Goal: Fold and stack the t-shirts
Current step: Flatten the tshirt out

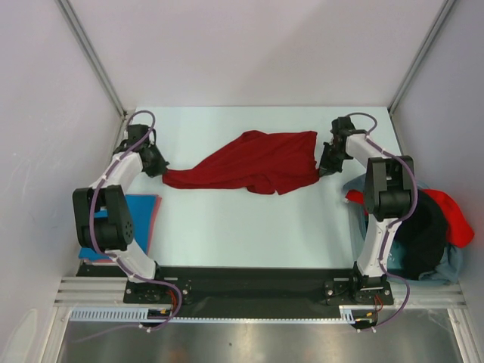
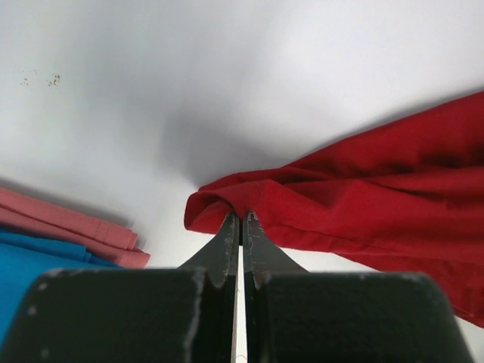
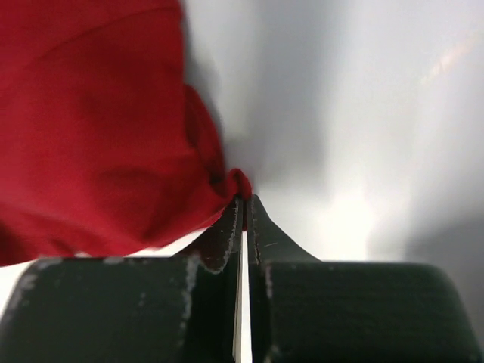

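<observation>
A dark red t-shirt lies crumpled and stretched across the far middle of the table. My left gripper is shut on its left end; the left wrist view shows the fingertips pinching a fold of the red cloth. My right gripper is shut on its right edge; the right wrist view shows the tips pinching a small tuft of the red cloth. A folded bright blue t-shirt lies at the left on a folded pale red one.
A heap of unfolded shirts lies at the right edge: black, brighter red and pale grey-blue. The folded blue and pale red cloth show at lower left of the left wrist view. White walls enclose the table.
</observation>
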Available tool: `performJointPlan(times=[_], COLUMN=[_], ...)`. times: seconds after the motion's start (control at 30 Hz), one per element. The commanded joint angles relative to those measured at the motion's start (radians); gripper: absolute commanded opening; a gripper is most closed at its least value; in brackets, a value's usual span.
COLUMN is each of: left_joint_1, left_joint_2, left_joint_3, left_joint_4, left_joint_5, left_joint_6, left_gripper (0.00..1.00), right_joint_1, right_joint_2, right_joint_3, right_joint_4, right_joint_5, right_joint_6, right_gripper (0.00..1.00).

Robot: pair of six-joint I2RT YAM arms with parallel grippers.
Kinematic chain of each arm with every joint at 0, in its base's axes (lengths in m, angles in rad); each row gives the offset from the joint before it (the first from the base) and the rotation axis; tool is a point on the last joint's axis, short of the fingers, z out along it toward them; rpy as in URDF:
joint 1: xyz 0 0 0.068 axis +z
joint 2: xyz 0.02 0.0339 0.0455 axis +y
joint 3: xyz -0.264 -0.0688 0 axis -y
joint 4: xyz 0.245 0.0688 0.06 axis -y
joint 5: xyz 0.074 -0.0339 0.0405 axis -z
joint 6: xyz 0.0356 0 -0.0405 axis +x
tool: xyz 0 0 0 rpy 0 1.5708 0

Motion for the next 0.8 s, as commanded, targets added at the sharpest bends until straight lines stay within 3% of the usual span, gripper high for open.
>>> performJointPlan(times=[0.0,0.37,0.77], left_joint_1=[-0.005,-0.022,-0.020], left_joint_2=[-0.095,-0.209,-0.303], left_joint_3=[0.000,0.099,0.461], left_joint_4=[0.021,0.079,0.128], left_joint_5=[0.018,0.068,0.099], left_joint_6=[0.000,-0.119,-0.333], left_gripper=[0.00,0.00,0.00], right_joint_1=[-0.007,-0.050,-0.099], right_joint_2=[-0.154,-0.343,-0.564], right_joint_3=[0.076,0.234,0.515], right_joint_4=[0.023,0.260,0.337], right_joint_5=[-0.015,-0.109,-0.057], right_joint_6=[0.087,0.261,0.238], right_gripper=[0.00,0.00,0.00])
